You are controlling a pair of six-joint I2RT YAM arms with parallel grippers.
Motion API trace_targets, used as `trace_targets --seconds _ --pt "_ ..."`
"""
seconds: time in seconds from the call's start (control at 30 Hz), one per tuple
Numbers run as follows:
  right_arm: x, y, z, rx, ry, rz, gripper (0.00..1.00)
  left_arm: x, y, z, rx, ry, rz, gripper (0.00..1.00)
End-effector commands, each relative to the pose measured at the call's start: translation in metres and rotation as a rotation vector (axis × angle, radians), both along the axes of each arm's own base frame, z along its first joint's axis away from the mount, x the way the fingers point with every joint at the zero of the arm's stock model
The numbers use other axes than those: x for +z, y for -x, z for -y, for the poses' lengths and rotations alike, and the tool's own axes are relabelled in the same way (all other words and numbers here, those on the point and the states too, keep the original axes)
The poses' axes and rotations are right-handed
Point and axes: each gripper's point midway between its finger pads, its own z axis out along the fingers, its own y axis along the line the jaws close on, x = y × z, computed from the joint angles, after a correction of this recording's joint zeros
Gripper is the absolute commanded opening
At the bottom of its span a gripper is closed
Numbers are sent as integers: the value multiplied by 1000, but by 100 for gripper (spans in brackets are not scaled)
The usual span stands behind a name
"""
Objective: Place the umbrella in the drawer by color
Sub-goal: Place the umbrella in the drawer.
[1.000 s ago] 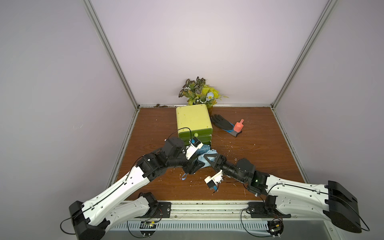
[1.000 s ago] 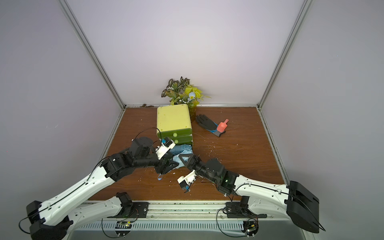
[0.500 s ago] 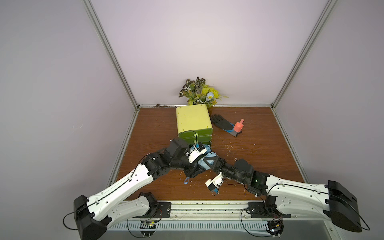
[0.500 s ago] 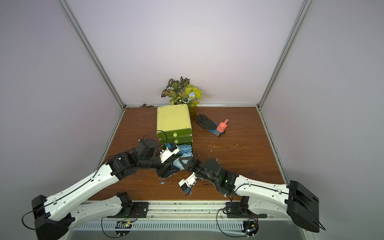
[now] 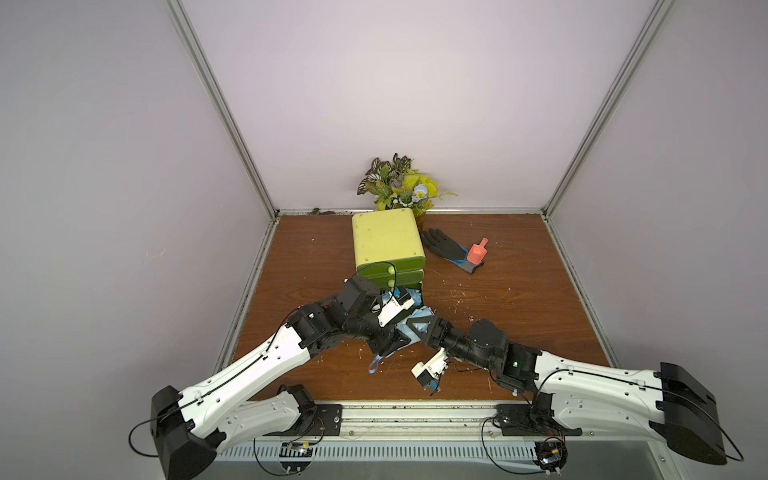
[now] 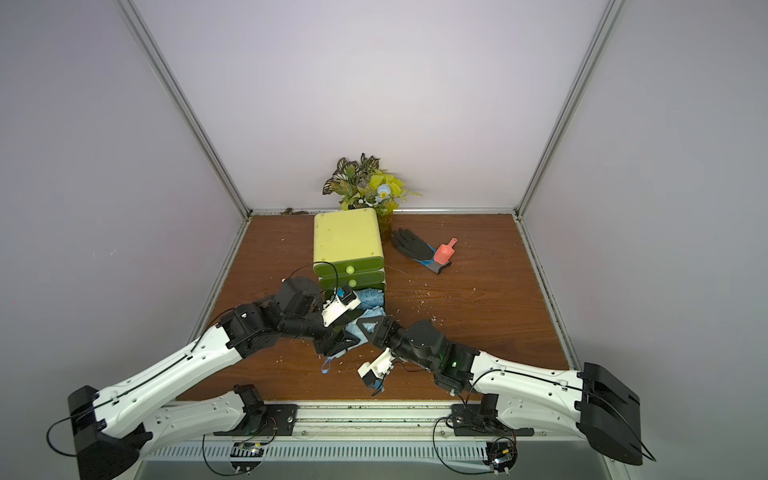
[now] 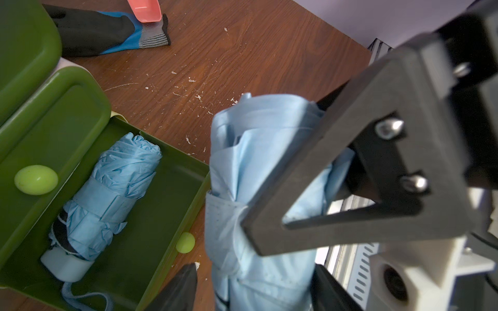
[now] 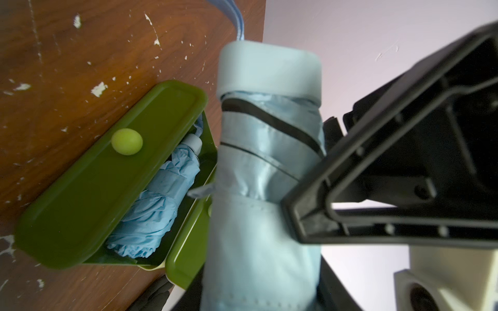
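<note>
Right gripper [image 5: 413, 329] clamps the blue umbrella [image 7: 242, 150] by the open drawer [image 7: 161, 210] (a second umbrella [image 7: 113, 188] lies inside). Left gripper [image 5: 392, 343] straddles it too; grip unclear.

The umbrella [image 7: 242, 167] is creased matt cloth with a smooth plastic handle [image 8: 269, 67]; the drawer [image 7: 161, 194] is glossy plastic; the table [image 7: 256, 53] is scratched, flecked wood grain.
</note>
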Motion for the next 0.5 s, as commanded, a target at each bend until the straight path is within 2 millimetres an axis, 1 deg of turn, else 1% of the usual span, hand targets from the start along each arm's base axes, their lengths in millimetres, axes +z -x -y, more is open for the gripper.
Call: trace_targets --seconds 0.0,0.07,0.2,0.27,0.33,0.4,0.43,0.47 --pt "69 4 -2 21 -172 79 4 -6 1 -2 -5 -38 2 67" --pt "71 5 0 20 -173 82 4 -6 2 -1 -11 -38 -1 62" --pt "71 4 2 8 -172 80 6 2 -4 0 4 -33 21 32" --pt "68 3 2 0 -174 75 12 9 -8 0 17 -27 45 23" --pt "66 3 3 -11 -186 56 21 17 -14 -1 40 -24 78 15" --pt "64 1 6 -29 -187 45 32 26 -21 -3 65 -24 118 11" --pt "64 0 8 -41 -186 41 39 32 -25 -4 78 -22 142 10" --pt "64 -1 10 -55 -187 34 44 37 -27 -5 87 -19 166 10"
